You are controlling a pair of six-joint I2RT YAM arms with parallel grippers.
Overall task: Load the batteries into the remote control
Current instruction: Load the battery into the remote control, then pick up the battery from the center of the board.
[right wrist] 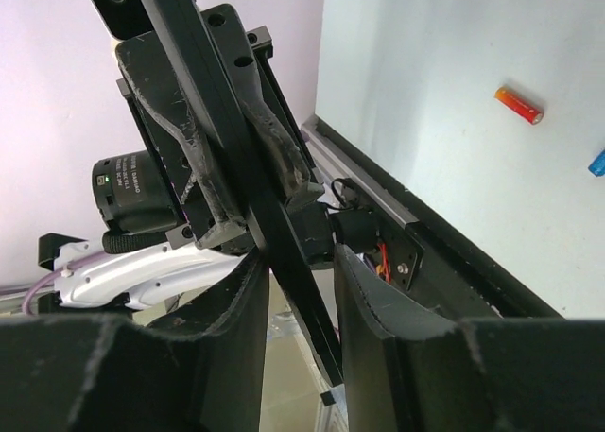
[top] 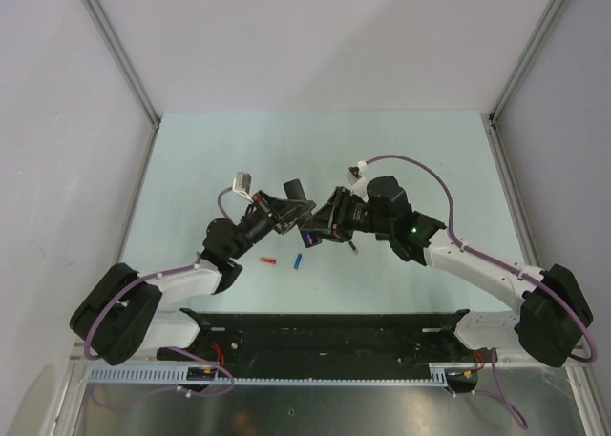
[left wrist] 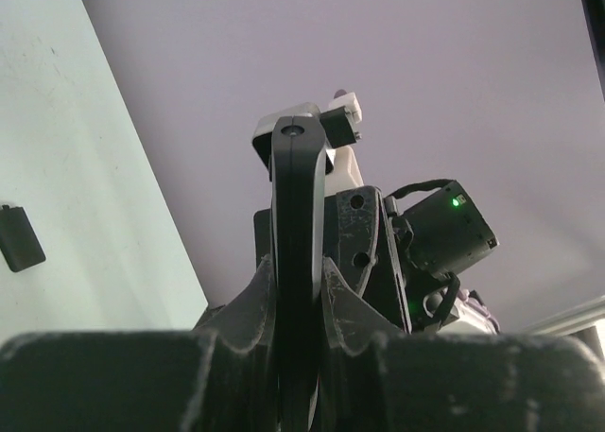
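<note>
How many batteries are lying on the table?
2: an orange battery on the table, a blue battery just right of it in the top view; more may be hidden.

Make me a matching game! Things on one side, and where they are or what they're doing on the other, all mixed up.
1 remote control
2 left gripper
3 orange battery
4 blue battery

a on the table, right of the other battery
b shut tight
c held up off the table
d on the table, left of the other battery

Pairs: 1c, 2b, 3d, 4a
</note>
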